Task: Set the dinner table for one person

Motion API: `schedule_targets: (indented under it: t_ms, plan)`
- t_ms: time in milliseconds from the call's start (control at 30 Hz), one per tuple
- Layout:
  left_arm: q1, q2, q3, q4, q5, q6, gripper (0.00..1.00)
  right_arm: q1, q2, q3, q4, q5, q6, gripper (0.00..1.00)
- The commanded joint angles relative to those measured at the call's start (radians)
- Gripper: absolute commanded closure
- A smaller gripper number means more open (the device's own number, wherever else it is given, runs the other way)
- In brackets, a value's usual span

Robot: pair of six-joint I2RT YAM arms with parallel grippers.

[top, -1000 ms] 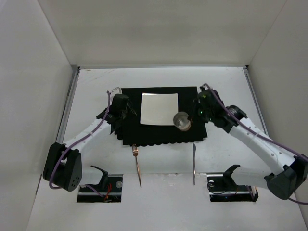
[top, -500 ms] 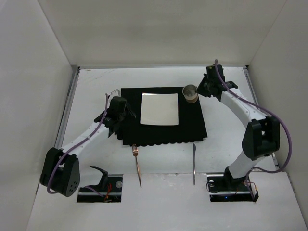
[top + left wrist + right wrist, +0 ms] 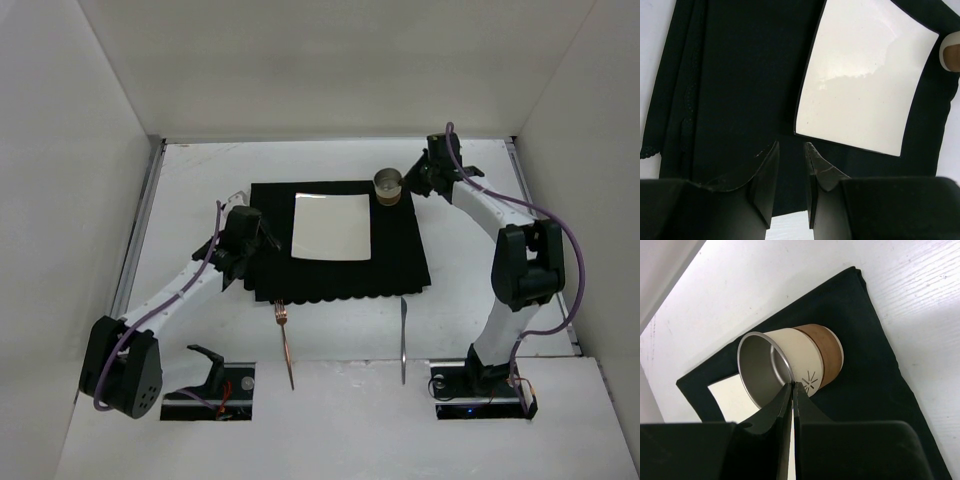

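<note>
On the white dinner table [image 3: 200,180] lies a black placemat [image 3: 390,255] with a square white plate [image 3: 332,227] on it. My right gripper [image 3: 408,183] is shut on the rim of a cream-and-brown cup [image 3: 388,186] with a metal lining, at the mat's far right corner. The right wrist view shows its fingers [image 3: 792,385] pinching the cup [image 3: 805,360] wall over the mat [image 3: 865,365]; whether the base touches is unclear. My left gripper [image 3: 265,238] hovers over the mat's left part. Its jaws [image 3: 791,145] stand a narrow gap apart, empty, pointing at the plate [image 3: 865,85].
A copper-coloured fork [image 3: 286,345] and a knife [image 3: 403,335] lie on the table in front of the mat's scalloped near edge. The mat's left edge [image 3: 675,115] is bunched into folds. White walls enclose the table, with metal rails [image 3: 145,220] along its sides.
The right arm has carried the cup from beside the plate's near right corner to the mat's far right corner. The left gripper drifted slightly nearer, still over the mat's left side.
</note>
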Motion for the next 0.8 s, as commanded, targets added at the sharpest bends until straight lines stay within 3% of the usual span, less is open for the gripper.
schedule_targets:
  t_ms: [0,400,600,767]
  plan:
    - [-0.001,-0.038,-0.019,-0.03,0.007,-0.018,0.76,0.003,-0.003,0.002,0.092,-0.005,0.029,0.91]
    - [-0.004,-0.018,-0.008,-0.025,0.002,-0.023,0.76,0.003,-0.024,-0.081,0.096,0.035,0.039,0.86]
    - [0.006,-0.014,0.0,-0.027,0.002,-0.013,0.76,-0.012,-0.061,-0.116,0.095,0.062,0.033,0.52]
    - [0.017,-0.014,0.015,-0.027,0.002,0.0,0.76,-0.023,-0.184,-0.154,0.064,0.09,-0.02,0.32]
